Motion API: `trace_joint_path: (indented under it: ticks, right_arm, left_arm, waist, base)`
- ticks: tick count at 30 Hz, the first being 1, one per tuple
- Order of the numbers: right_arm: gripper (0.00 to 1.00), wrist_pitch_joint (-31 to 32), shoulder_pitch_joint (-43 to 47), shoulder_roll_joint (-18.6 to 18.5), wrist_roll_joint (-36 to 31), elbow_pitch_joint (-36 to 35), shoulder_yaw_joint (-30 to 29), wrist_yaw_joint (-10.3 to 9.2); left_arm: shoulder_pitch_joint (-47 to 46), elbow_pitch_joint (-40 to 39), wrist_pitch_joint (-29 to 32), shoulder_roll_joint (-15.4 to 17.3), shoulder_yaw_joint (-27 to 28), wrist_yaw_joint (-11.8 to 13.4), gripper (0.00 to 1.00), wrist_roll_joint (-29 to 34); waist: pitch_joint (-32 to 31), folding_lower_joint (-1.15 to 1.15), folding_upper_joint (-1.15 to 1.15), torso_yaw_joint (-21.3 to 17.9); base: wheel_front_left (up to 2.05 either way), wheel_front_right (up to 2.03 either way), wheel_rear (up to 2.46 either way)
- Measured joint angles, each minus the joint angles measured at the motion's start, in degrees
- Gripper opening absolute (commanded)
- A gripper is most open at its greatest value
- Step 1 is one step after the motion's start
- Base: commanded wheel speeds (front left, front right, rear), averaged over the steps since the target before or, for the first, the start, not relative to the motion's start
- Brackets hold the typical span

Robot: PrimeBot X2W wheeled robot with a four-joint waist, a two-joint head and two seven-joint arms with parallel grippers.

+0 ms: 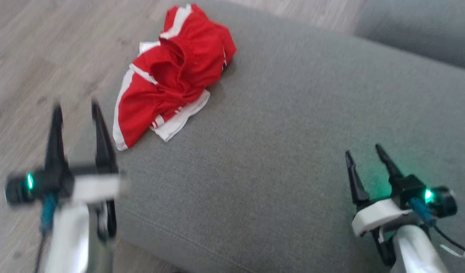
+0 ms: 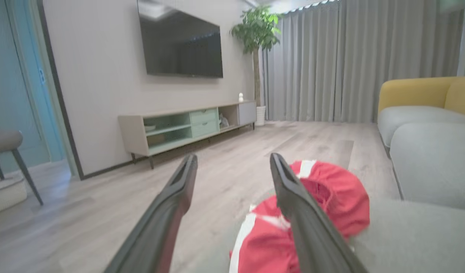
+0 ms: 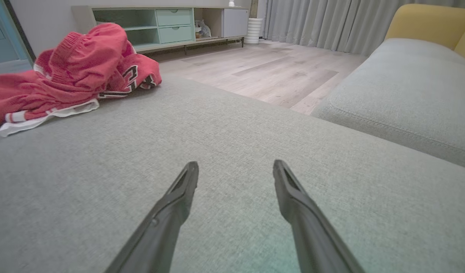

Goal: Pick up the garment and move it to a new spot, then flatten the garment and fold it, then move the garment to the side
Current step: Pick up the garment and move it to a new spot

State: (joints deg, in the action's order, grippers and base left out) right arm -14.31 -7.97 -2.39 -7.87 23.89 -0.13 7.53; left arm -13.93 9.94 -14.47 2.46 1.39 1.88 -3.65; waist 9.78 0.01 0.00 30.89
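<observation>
The red garment (image 1: 175,72), trimmed in white, lay crumpled on the grey cushion (image 1: 278,144), bunched at the cushion's far-left corner. One white-edged hem reached the cushion's left rim, where the wooden floor (image 1: 39,57) began. Its long axis ran roughly along that left rim, from the near hem away from the robot and slanting a little toward the cushion's middle. The heap was highest at its far end.

The left end effector (image 1: 76,106) hovered at the cushion's near-left edge, partly out over the floor, blurred in the head view. Its two dark fingers were spread wide with nothing between them. In the left wrist view the garment sat just ahead of the inner finger and off to the cushion side of it, so the fingers pointed past the cloth rather than over it.

The right end effector (image 1: 363,148) hung above the cushion's near-right part, fingers likewise spread and empty, with bare grey fabric between it and the garment.

The left arm was plainly the nearer. Judging from this, a pick-up would call for the left end effector to shift inward over the cushion and forward onto the near hem. The right would have to cross most of the cushion's width to reach the far end.
</observation>
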Motion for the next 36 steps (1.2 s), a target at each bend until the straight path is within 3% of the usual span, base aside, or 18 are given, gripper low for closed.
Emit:
trace_joint_path:
  ticks: [8, 11, 17, 23, 24, 25, 26, 36]
  right_arm:
    - [1.0, 0.0, -1.7, -3.0, -6.8, -3.5, -2.9, 0.0]
    - [1.0, -0.1, -3.4, -5.1, -7.4, -5.9, -3.6, 0.0]
    - [1.0, -0.7, -6.3, -6.8, -7.4, -10.5, -3.3, 0.0]
    - [1.0, -1.3, -9.1, -6.7, -7.4, -13.9, -2.5, 0.0]
    - [1.0, -1.3, -9.4, -6.7, -7.4, -14.2, -2.5, 0.0]
    - [1.0, -1.3, -9.6, -6.7, -7.4, -14.7, -2.5, 0.0]
    - [1.0, -1.3, -9.8, -6.6, -7.4, -15.0, -2.5, 0.0]
    - [1.0, -1.3, -11.5, -5.1, -7.3, -12.5, -3.3, 0.01]
  left_arm:
    - [-19.0, 10.1, -0.3, 0.0, -0.2, -4.8, 1.0, -1.9]
    - [-28.0, 20.0, 0.4, 0.0, -0.4, -6.1, 1.0, -3.5]
    - [-42.6, 38.6, 8.8, -0.5, 0.7, -8.5, 1.0, -11.5]
    - [-47.8, 53.2, 18.0, -0.4, 0.4, -9.0, 1.0, -17.1]
    - [-48.1, 54.0, 18.4, -0.3, 0.0, -9.0, 0.44, -17.2]
    - [-48.5, 54.3, 18.1, -0.2, -0.4, -9.0, 0.44, -17.7]
    - [-48.9, 54.4, 17.3, -0.1, -0.9, -9.0, 0.0, -18.2]
    - [-51.1, 54.2, 6.2, 4.7, -8.8, -9.5, 0.0, -19.1]
  waist:
    - [7.6, 0.01, 0.0, -0.7]
    - [10.7, 0.01, 0.0, -1.4]
    - [16.0, 0.0, 0.0, -3.5]
    - [20.4, -0.01, 0.0, -6.9]
    - [20.9, -0.01, 0.0, -7.2]
    - [21.4, -0.01, 0.0, -7.5]
    - [21.8, -0.01, 0.0, -7.8]
    - [20.1, 0.0, 0.0, -9.1]
  base:
    - [0.0, 0.0, 0.0]
    - [0.0, 0.0, 0.0]
    - [0.0, 0.0, 0.0]
    - [0.0, 0.0, 0.0]
    - [0.0, 0.0, 0.0]
    - [0.0, 0.0, 0.0]
    - [0.0, 0.0, 0.0]
    - [0.0, 0.0, 0.0]
